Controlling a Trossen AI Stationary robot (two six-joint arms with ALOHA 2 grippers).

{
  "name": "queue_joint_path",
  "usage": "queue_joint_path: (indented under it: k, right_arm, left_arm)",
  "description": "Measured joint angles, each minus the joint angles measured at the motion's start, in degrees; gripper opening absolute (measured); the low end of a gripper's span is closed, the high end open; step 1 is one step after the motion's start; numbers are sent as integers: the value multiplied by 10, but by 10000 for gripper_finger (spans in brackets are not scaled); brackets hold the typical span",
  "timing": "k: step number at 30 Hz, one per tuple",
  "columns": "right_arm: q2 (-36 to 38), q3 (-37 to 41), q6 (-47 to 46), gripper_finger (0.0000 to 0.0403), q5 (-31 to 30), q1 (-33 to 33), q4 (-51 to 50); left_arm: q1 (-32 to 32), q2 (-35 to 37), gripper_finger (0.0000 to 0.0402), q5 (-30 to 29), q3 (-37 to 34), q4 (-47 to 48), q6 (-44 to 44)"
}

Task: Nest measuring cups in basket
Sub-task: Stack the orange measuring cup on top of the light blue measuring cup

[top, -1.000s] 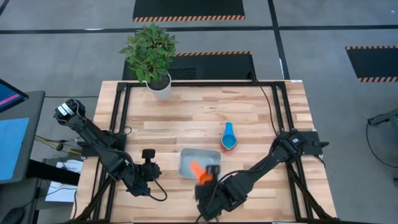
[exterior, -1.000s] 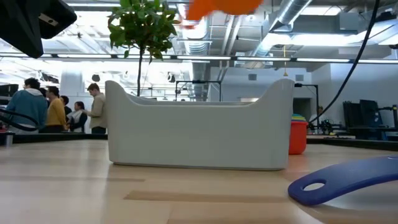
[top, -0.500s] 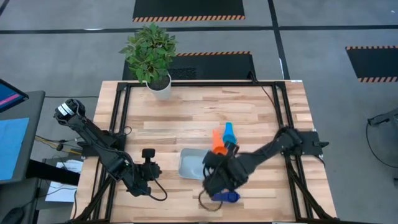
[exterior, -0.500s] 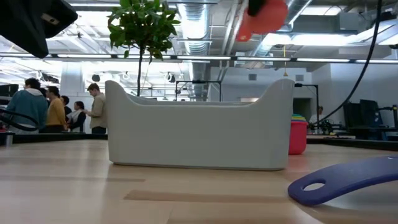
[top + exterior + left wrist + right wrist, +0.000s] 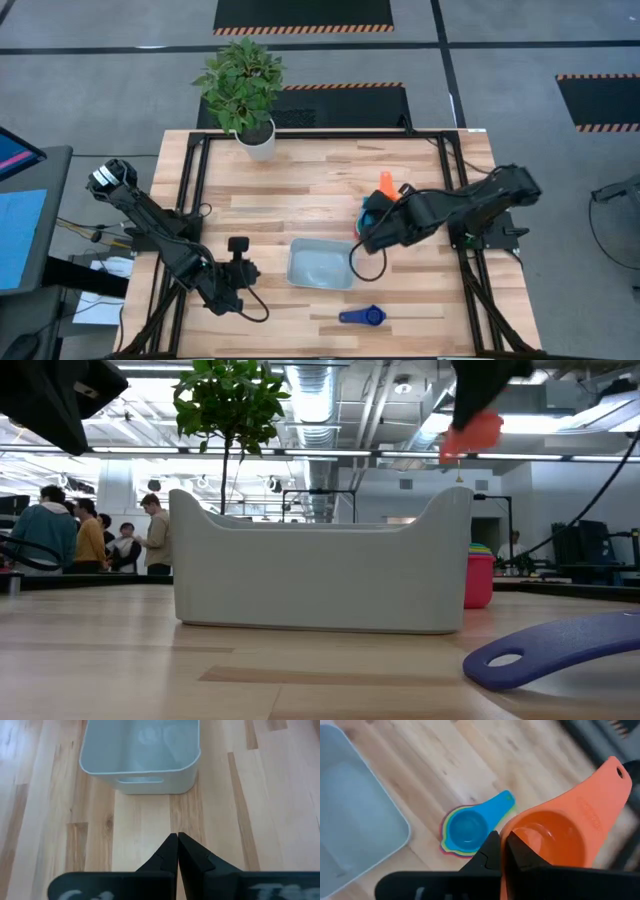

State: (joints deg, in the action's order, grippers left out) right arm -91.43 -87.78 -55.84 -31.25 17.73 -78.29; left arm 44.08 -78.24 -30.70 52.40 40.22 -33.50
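Left to right across the table, we recorded:

1. Left gripper (image 5: 238, 262), low at the table's left front, just left of the basket; its fingers (image 5: 176, 851) were pressed together on nothing, pointing toward the basket's near wall.

2. Potted plant (image 5: 243, 90) in a white pot, at the table's far edge, well apart from everything else.

3. Basket (image 5: 297, 270), pale grey-blue, near the table's front centre. We saw no cup inside it in the high view or the left wrist view (image 5: 95, 765).

4. Dark blue measuring cup (image 5: 363, 316), lying alone on the wood in front of the basket's right end, handle pointing left.

5. Nested stack of measuring cups (image 5: 467, 827) on the wood just right of the basket, light blue one uppermost, with rims of other colours showing round it.

6. Right gripper (image 5: 372, 226), raised above that stack, fingers (image 5: 490, 851) pinching the rim of the orange measuring cup (image 5: 560, 832). The cup hung clear of the table, with its handle pointing away from the basket.
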Motion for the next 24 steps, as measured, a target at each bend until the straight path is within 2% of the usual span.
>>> queue_joint_path:
  k: [5, 9, 16, 24]
  right_arm:
    - [57, 154, 77, 7, 40, -37, 215]
    - [61, 228, 103, 7, 59, -59, 301]
    - [47, 273, 98, 7, 88, -70, 371]
    - [7, 271, 92, 6, 103, -65, 416]
  left_arm:
    - [-12, 0, 0, -2, 0, 0, 0]
    - [-20, 0, 0, -2, 0, -1, 0]
    - [-31, 0, 0, -2, 0, 2, 0]
    - [-39, 0, 0, -2, 0, 2, 0]
